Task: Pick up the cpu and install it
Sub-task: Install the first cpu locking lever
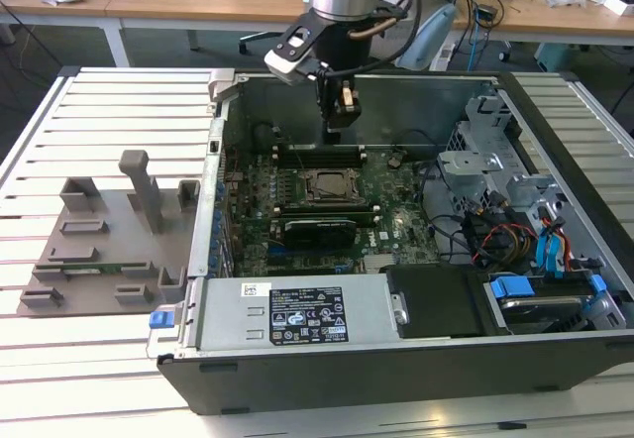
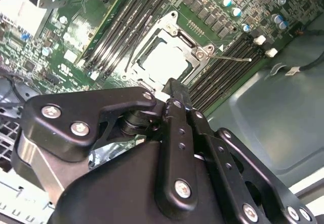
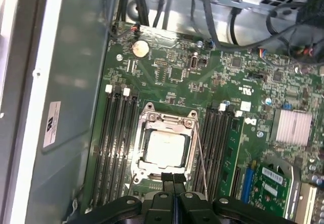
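At the near edge of the open black computer case [image 1: 396, 379], which lies on a white slatted table [image 1: 99, 101], a grey metal power supply box [image 1: 297, 311] with a printed label spans the front. Out on the table to the exterior view's left lies a grey plastic holder plate with upright posts [image 1: 89, 245], well apart from the arm. Farther in, the green motherboard [image 1: 396, 210] covers the case floor. Near its middle, the small flat square cpu with a silvery-white top [image 3: 164, 148] [image 2: 162, 59] lies inside the dark square socket frame with metal edges [image 3: 167, 117], and a thin wire lever [image 3: 201, 153] runs just beside that frame. Long black memory slots [image 3: 119, 133] flank the socket on both sides. The black gripper [image 1: 335, 133] [image 3: 173, 178] hangs above the board just beyond the socket, clear of the cpu, its fingers clenched together with nothing between them.
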`<state>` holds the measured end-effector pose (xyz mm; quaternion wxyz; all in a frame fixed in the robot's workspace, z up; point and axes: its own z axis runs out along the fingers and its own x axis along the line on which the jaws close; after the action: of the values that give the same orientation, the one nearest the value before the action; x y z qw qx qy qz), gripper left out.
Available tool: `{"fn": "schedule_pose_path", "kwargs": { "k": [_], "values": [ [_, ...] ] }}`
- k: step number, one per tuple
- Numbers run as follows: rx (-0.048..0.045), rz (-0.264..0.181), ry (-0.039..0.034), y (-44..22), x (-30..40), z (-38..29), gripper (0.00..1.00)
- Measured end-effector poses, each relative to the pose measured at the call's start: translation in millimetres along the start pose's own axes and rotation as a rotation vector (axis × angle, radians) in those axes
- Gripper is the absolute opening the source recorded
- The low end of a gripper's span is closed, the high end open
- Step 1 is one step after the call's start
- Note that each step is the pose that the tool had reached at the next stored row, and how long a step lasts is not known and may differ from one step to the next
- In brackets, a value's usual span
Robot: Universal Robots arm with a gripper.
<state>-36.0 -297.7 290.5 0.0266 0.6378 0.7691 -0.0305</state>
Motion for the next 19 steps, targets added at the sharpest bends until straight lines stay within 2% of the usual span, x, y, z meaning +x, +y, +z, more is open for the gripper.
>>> {"fn": "schedule_pose_path", "kwargs": {
  "k": [3, 6, 19],
  "values": [
    [-0.002, -0.025, -0.0003, 0.0, 0.0, 0.0, 0.11],
    [-0.007, -0.088, -0.0012, 0.0, 0.0, 0.0, 0.11],
    [-0.0168, -0.21, -0.0028, 0.0, 0.0, 0.0, 0.11]
  ]
}}
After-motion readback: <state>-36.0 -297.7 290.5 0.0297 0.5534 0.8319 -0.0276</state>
